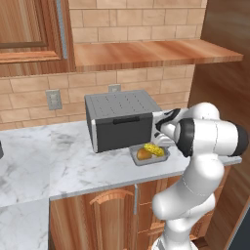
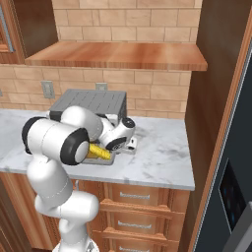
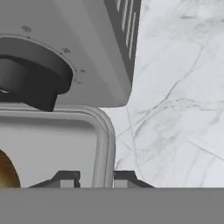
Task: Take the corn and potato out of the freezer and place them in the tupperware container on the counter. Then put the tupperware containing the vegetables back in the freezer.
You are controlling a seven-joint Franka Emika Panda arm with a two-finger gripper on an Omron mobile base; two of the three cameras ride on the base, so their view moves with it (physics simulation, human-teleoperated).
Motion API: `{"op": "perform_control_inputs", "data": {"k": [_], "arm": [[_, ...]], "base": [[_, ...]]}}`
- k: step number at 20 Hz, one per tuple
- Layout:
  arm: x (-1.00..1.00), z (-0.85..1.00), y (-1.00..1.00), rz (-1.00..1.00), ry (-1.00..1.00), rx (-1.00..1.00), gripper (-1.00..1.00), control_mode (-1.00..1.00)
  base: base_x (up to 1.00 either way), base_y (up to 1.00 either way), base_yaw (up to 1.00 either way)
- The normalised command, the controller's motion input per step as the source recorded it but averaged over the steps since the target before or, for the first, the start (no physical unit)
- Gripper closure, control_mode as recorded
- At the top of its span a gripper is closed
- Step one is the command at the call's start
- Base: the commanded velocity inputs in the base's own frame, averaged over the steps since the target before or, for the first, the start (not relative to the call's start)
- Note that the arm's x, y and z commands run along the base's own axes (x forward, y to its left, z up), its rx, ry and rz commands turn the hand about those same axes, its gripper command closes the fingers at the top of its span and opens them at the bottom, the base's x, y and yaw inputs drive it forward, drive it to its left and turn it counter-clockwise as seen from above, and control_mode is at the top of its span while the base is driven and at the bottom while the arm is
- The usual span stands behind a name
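A: From the left base camera, far left is the white-and-grey marbled stone counter (image 1: pixel 73 161) over brown wooden doors. Further right on it stands the dark grey toaster oven (image 1: pixel 120 119) with its slotted top.

B: And just in front of that oven's right end, the small shallow grey tupperware container (image 1: pixel 135 160) sits on the counter. Inside it, the rounded golden-brown potato (image 1: pixel 143 154) on the left, the bright yellow knobbly corn (image 1: pixel 155 149) beside it on the right, the two touching.

A: Right of the tray, the white arm bends down over the counter's edge, its wrist just past the corn.

B: Switch to the hand camera. At the left edge there's a sliver of brown potato in the tray, then bare grey tray floor, then the flared rim running up and curving at the corner.

A: And the gripper (image 3: pixel 96 179)?

B: One dark fingertip (image 3: pixel 65 178) inside the rim, the other outside, open astride the tupperware container's right-hand wall. The oven's corner and a rounded black part of its front hang above, marble off to the right.

A: In the right base camera the corn shows yellow beneath the forearm, the dark freezer (image 2: pixel 236 197) at far right, well apart.
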Motion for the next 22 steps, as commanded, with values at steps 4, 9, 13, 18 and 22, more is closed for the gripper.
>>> {"op": "perform_control_inputs", "data": {"k": [4, 9, 13, 18, 22], "arm": [[-0.06, 0.14, -0.11, 0.00, 0.00, 0.07, 1.00, -1.00], [0.00, 0.35, -0.15, 0.00, 0.09, 0.11, 1.00, -1.00], [0.01, 0.54, -0.11, 0.00, 0.20, 0.17, 1.00, -1.00], [0.00, 0.72, -0.01, 0.00, 0.22, 0.11, 1.00, -1.00], [-0.10, 0.74, -0.11, -0.04, 0.13, 0.14, 1.00, -1.00]], "base": [[0.00, 0.00, 0.00], [0.00, 0.00, 0.00], [0.00, 0.00, 0.00], [0.00, 0.00, 0.00], [0.00, 0.00, 0.00]]}}
